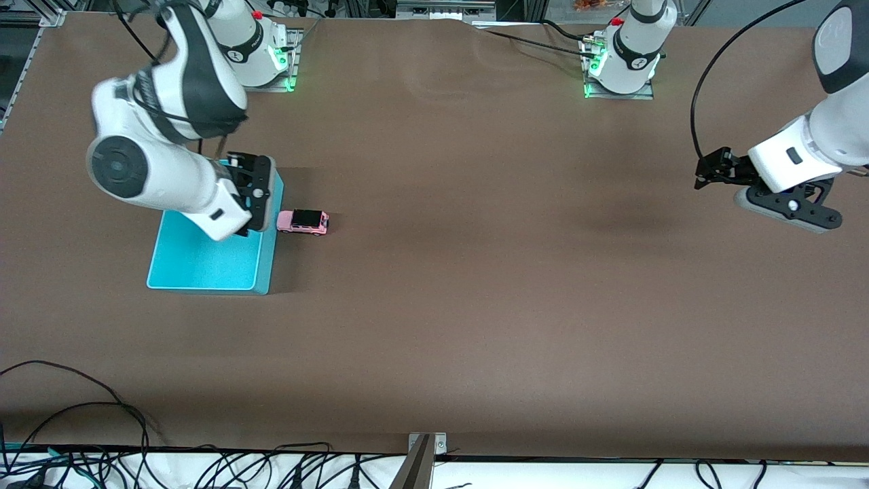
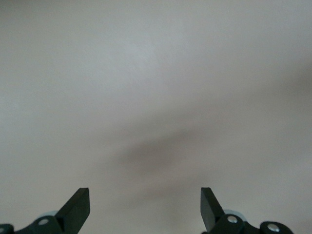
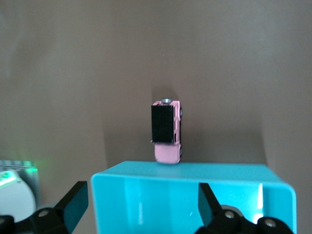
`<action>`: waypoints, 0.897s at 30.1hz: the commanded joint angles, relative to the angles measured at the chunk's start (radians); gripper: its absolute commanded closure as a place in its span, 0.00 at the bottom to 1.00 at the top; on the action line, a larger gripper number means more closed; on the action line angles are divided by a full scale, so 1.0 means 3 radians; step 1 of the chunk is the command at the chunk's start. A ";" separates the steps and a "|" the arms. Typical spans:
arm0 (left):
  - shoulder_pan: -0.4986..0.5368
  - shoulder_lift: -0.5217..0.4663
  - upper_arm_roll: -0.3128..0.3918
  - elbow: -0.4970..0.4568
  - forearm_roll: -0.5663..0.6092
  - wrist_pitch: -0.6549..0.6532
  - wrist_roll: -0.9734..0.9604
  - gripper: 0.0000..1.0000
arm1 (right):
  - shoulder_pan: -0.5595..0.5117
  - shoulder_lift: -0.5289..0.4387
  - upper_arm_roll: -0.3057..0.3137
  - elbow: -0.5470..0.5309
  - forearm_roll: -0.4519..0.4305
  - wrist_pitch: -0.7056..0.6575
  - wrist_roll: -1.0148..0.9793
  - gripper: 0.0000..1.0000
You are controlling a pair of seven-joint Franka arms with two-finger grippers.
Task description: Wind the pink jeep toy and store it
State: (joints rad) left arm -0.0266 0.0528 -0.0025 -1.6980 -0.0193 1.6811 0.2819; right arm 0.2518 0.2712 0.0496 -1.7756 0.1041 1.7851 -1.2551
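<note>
Pink jeep toy (image 1: 303, 221) sits beside turquoise bin (image 1: 204, 261).

My desk (image 1: 475, 305) carries a plain brown cover, slightly rippled toward 12 o'clock. A turquoise bin (image 1: 204, 261) stands on it, open side up, at about 9 o'clock from the desk's centre, toward the right arm's end. Black cables (image 1: 81, 421) loop along the desk's edge from 6 to 8 o'clock. A metal bracket (image 1: 424, 448) sits on that edge at 6 o'clock.
</note>
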 commanded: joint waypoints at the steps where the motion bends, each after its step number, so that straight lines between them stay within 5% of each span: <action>1: 0.0027 -0.0212 0.0039 -0.0210 -0.0043 0.0332 -0.0030 0.00 | -0.0021 -0.0147 0.0090 -0.0610 0.0042 0.0558 -0.0229 0.00; 13: 0.0241 -0.0426 0.0049 -0.0425 -0.0028 0.0675 -0.0009 0.00 | -0.0011 -0.0071 0.0131 -0.1429 0.0042 0.1734 -0.0229 0.00; 27: 0.0411 -0.0422 0.0029 -0.0399 -0.0033 0.0527 0.0011 0.00 | 0.0163 0.0298 0.0131 -0.1516 0.0031 0.2410 -0.0229 0.03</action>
State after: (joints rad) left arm 0.0775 -0.0507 0.0142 -1.7990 -0.0193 1.8495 0.2819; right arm 0.2880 0.3337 0.0895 -2.2212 0.1041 2.4526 -1.3072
